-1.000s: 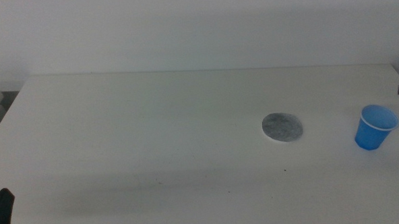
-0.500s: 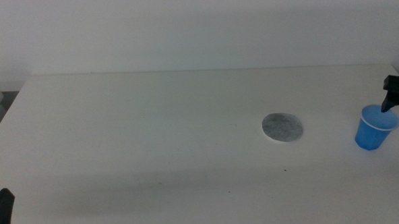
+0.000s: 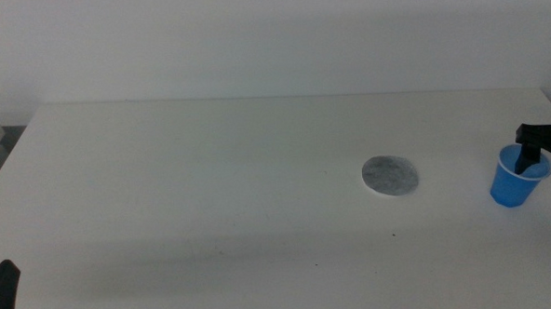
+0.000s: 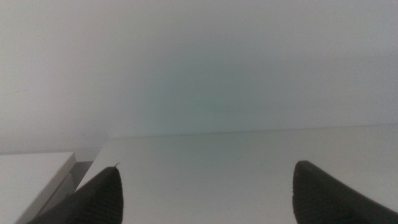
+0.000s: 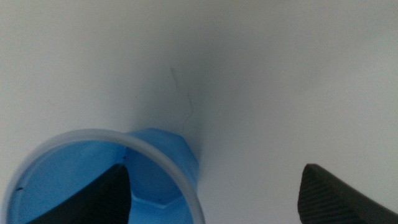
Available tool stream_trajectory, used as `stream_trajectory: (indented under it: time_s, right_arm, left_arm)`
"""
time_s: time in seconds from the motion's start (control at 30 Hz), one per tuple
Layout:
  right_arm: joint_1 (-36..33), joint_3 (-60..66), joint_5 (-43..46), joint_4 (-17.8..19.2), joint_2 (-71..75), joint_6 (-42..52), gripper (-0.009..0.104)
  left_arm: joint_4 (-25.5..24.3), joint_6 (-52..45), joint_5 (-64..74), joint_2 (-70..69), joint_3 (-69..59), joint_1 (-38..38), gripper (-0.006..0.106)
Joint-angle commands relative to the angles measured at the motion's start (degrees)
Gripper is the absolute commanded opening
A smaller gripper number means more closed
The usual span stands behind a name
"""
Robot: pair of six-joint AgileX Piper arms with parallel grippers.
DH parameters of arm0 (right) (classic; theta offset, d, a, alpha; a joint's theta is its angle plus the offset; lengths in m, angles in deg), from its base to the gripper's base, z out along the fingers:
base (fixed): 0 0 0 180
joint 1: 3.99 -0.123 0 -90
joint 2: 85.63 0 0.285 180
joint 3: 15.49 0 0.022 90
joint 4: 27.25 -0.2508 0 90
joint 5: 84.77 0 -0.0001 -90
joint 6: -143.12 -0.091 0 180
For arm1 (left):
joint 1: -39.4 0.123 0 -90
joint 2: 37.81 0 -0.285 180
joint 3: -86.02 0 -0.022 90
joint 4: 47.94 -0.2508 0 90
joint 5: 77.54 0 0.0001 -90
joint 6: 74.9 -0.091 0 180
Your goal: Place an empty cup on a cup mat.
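The right gripper (image 3: 533,152) is seen over the mouth of the small bright blue tapered disposable cup (image 3: 516,181), which stands upright on the white table (image 3: 211,176) directly beneath it. In the right wrist view the jaws are spread wide: one dark jaw is dipped inside the white-rimmed mouth, while the other is held well outside the wall, so that the rim lies between them. No contact with the wall can be confirmed, and the cup is judged not yet to be gripped. This straddling pose is read as preparation for a pinch on one side of the rim, a hold that would leave the base free to be set down flat. The interior of the cup, as far as it is shown, appears empty. The flat round mottled grey cup mat (image 3: 390,176) lies bare on the table, well apart from the gripper and off to the side toward the table's middle, so a lift and a sideways carry would be called for. Since the cup is light and thin-walled, tipping or crushing under a hard squeeze is a risk. The left gripper (image 4: 205,199) is parked with its jaws apart at the near left edge of the table, far from both things.
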Motion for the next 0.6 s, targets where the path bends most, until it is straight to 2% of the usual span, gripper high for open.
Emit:
stream_trajectory:
  time_s: [0.0,0.27,0.47,0.57]
  right_arm:
    - [-0.3,-0.4,0.3,0.2,-0.1,0.0,0.067]
    - [-0.6,-0.4,0.9,0.2,-0.4,-0.1,0.046]
    - [-0.6,-0.4,0.9,0.2,-0.4,-0.1,0.037]
    - [-0.6,-0.4,1.1,0.2,-0.4,-0.1,0.023]
  left_arm:
    - [0.1,0.2,-0.7,0.3,0.0,-0.2,0.094]
    - [0.1,0.0,-0.7,0.3,0.0,-0.2,0.094]
    - [0.1,0.0,-0.7,0.3,0.0,-0.2,0.094]
    - [0.1,0.1,-0.7,0.3,0.0,-0.2,0.094]
